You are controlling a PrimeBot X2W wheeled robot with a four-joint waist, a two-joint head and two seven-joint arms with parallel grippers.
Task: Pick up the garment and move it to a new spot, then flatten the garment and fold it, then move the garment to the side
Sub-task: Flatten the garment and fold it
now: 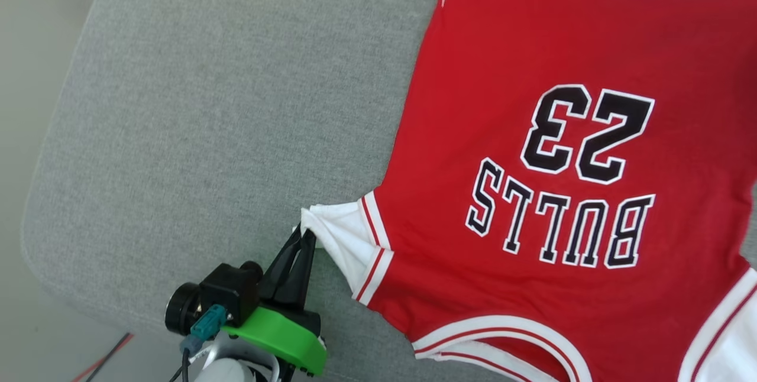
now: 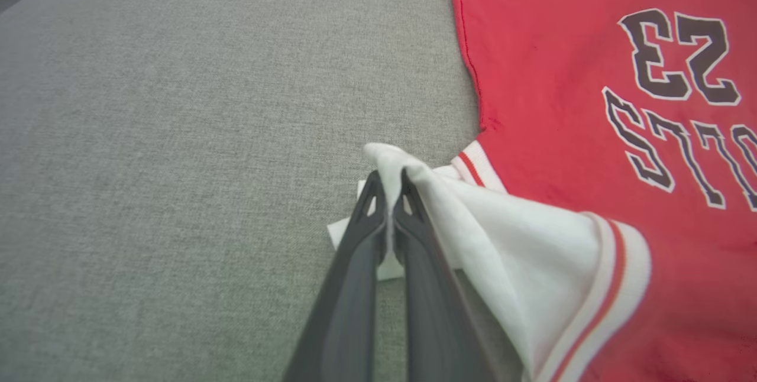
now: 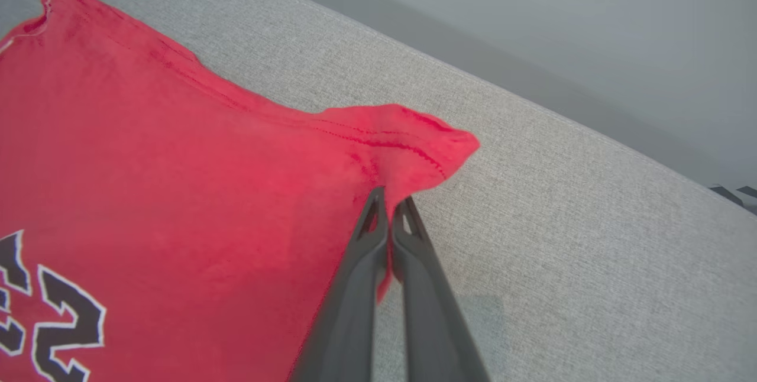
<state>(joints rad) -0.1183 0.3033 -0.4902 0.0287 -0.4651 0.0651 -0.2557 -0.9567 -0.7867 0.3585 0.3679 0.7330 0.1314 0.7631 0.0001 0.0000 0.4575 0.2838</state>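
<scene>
Red garment (image 1: 502, 45) in both closed pincers (image 2: 390, 184) (image 3: 390, 204)

Left gripper (image 1: 304, 233) fingers pressed together, pinching garment (image 1: 520, 39); right gripper (image 3: 390, 197) likewise pinched closed on garment.

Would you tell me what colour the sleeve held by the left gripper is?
The sleeve is white, with red-striped trim at its seam; clearest in the left wrist view.

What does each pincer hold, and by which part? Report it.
The left pincer is shut on the garment at the tip of its white sleeve. The right pincer is shut on a red hem corner.
</scene>
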